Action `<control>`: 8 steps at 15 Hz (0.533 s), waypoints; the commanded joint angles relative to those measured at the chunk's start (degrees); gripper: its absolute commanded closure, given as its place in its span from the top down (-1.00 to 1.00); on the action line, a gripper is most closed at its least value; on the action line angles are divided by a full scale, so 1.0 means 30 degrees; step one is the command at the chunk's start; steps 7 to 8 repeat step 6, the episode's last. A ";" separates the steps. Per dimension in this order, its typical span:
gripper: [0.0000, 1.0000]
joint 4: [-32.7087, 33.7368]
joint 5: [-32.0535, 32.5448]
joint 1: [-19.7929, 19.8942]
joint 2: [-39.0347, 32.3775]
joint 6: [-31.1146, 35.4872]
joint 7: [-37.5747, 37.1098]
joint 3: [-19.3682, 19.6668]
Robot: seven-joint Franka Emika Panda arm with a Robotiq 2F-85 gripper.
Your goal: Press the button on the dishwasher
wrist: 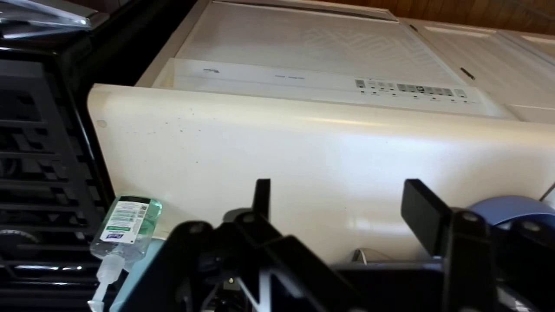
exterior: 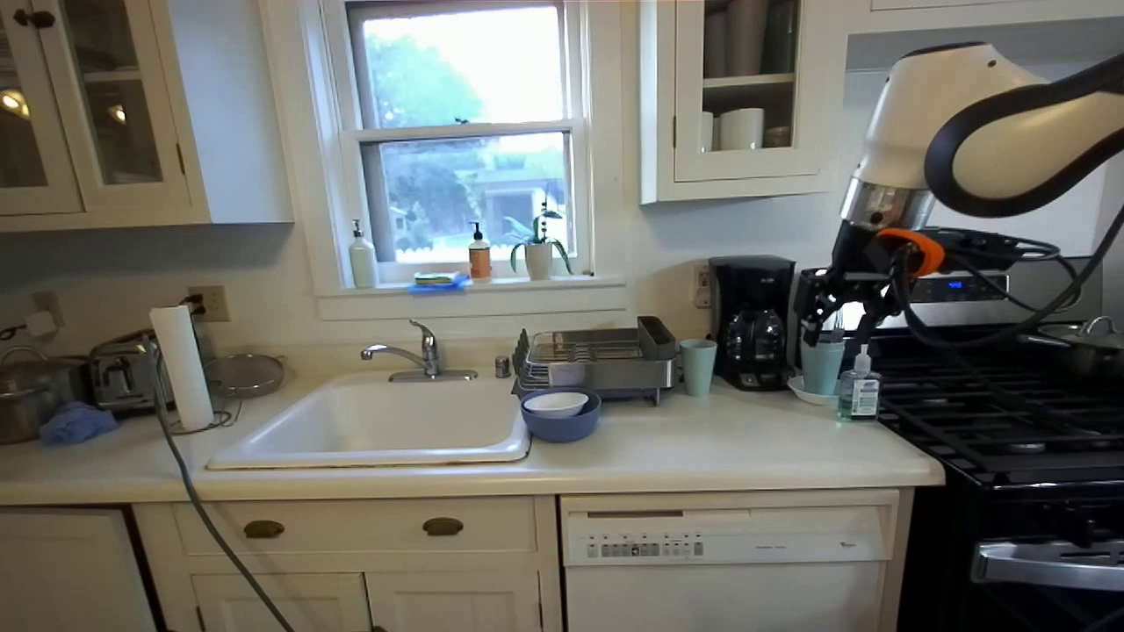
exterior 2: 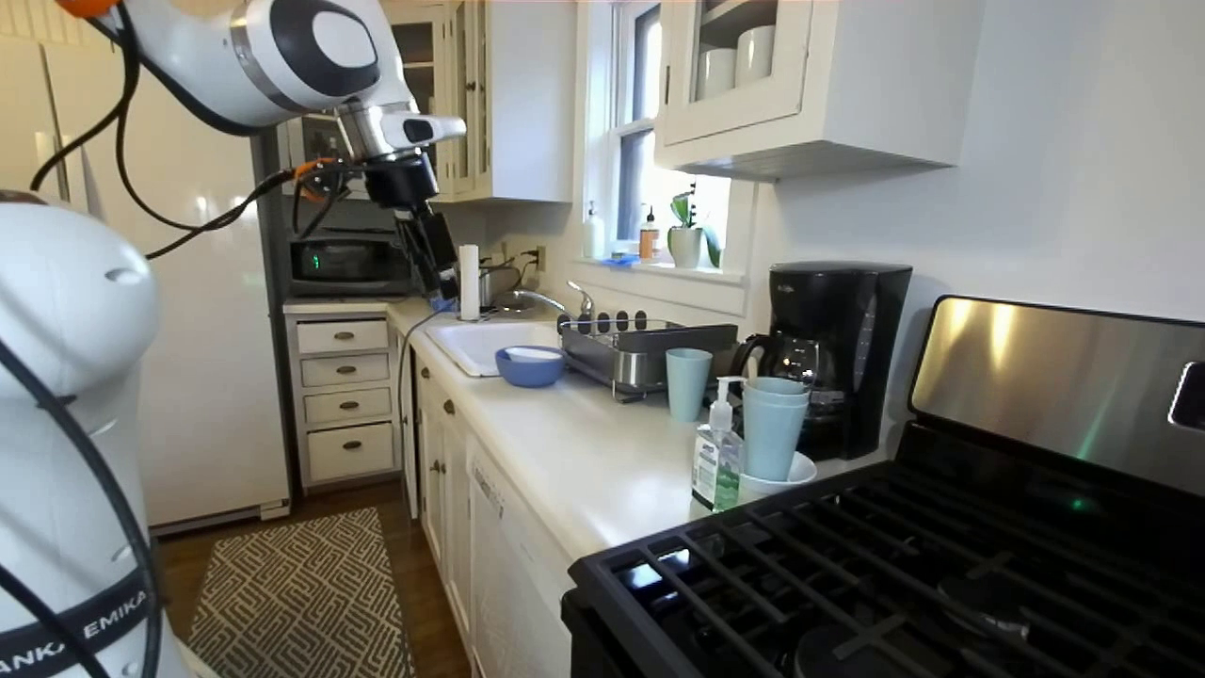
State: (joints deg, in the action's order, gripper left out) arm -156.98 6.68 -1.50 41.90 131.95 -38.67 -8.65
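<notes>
The dishwasher stood under the table, its buttons just below the table's front edge. The hand hung higher than the table, clear of it, fingers parted wide. A bottle stood on the table near its end, and the stove just beside the table.

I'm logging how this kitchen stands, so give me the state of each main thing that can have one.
Claw, open, holding nothing.
Dishwasher, door shut; can't tell whether it is running.
Window, looks shut.
Faucet, no water seen running.
Stove display, lit blue.
Microwave, display lit green.
Carafe, seated in the coffee maker.
Drawer stack, all shut.
Blue bowl, upright, a white bowl inside.
Clear pump bottle, upright, partly full.
</notes>
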 commanded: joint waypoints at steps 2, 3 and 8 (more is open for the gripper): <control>1.00 -0.0077 -0.1132 0.0686 0.1244 -0.1611 0.1342 -0.0096; 0.96 -0.0121 -0.1256 0.0772 0.1589 -0.1800 0.1618 -0.0028; 1.00 -0.0120 -0.1191 0.0870 0.1507 -0.1794 0.1566 -0.0280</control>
